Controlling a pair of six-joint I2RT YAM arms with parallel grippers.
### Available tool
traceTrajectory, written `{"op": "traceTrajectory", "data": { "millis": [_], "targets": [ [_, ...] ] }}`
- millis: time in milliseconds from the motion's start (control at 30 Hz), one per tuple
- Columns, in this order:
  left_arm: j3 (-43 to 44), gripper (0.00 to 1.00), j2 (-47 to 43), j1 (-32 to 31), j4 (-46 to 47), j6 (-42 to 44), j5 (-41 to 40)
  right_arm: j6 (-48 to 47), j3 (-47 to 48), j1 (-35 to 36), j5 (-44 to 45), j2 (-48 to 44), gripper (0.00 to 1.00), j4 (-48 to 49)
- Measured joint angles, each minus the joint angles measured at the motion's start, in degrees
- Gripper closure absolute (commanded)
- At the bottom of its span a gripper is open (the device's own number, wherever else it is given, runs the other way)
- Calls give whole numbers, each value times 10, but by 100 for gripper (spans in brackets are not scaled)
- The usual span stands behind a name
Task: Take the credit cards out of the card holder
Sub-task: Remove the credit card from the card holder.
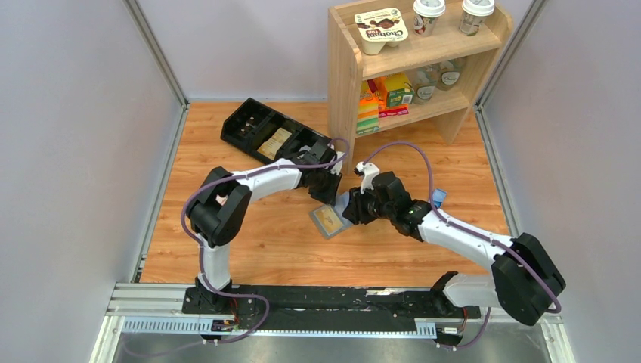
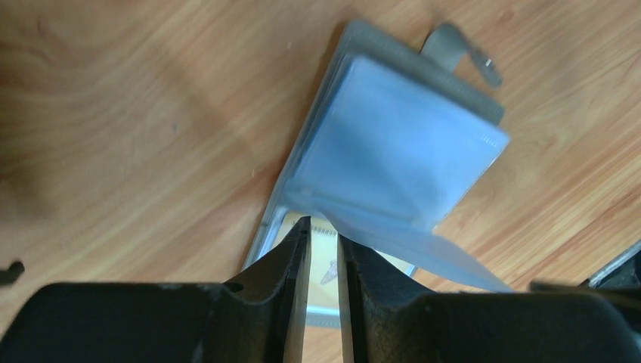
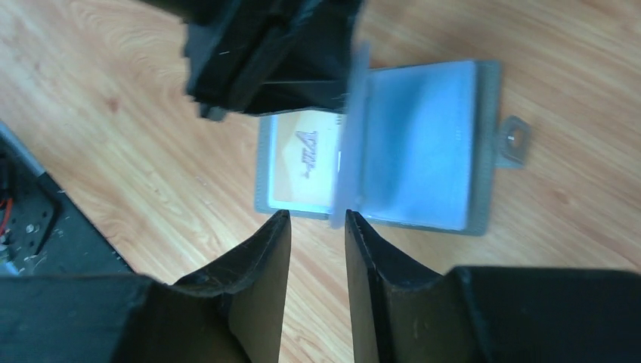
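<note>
The grey-blue card holder point(image 1: 326, 221) lies open on the wooden table. A tan credit card point(image 3: 298, 162) shows in its left half, and a clear sleeve point(image 3: 349, 128) stands upright along the fold. My left gripper point(image 1: 326, 193) hovers over the card side. Its jaws point(image 2: 323, 231) stand narrowly apart with nothing between them, and the credit card point(image 2: 325, 265) is visible through the gap. The sleeve drapes over the holder point(image 2: 393, 144) beside the right finger. My right gripper point(image 3: 317, 217) is open at the holder's near edge, with the sleeve's lower corner just beyond its right fingertip.
A black compartmented tray point(image 1: 272, 132) lies behind the left arm. A wooden shelf point(image 1: 408, 60) with cups and packets stands at the back right. A small blue-and-white packet point(image 1: 438, 198) lies beside the right arm. The holder's snap tab point(image 3: 515, 140) sticks out from its far side.
</note>
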Motion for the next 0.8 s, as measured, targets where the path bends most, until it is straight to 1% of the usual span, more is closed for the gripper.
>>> {"op": "traceTrajectory", "data": {
  "millis": [167,333,400,500,567,733,800],
  "targets": [
    [45,72,40,-1,2,0,16,5,-4,0,-59,37,65,48],
    [63,71,68,-1,4,1,27,18,-4,-8,-82,104,64,72],
    [64,68,68,-2,6,2,29,30,-4,-22,-89,125,62,85],
    [63,62,66,-2,14,3,27,47,-7,-50,-100,144,62,109],
    [48,59,55,-2,27,3,17,56,-7,-64,-110,153,61,121],
    [-16,59,-17,-2,39,4,-21,73,-7,-80,-139,172,61,143],
    [-47,59,-61,-2,40,4,-35,80,-7,-80,-153,178,62,149]
  ]
}}
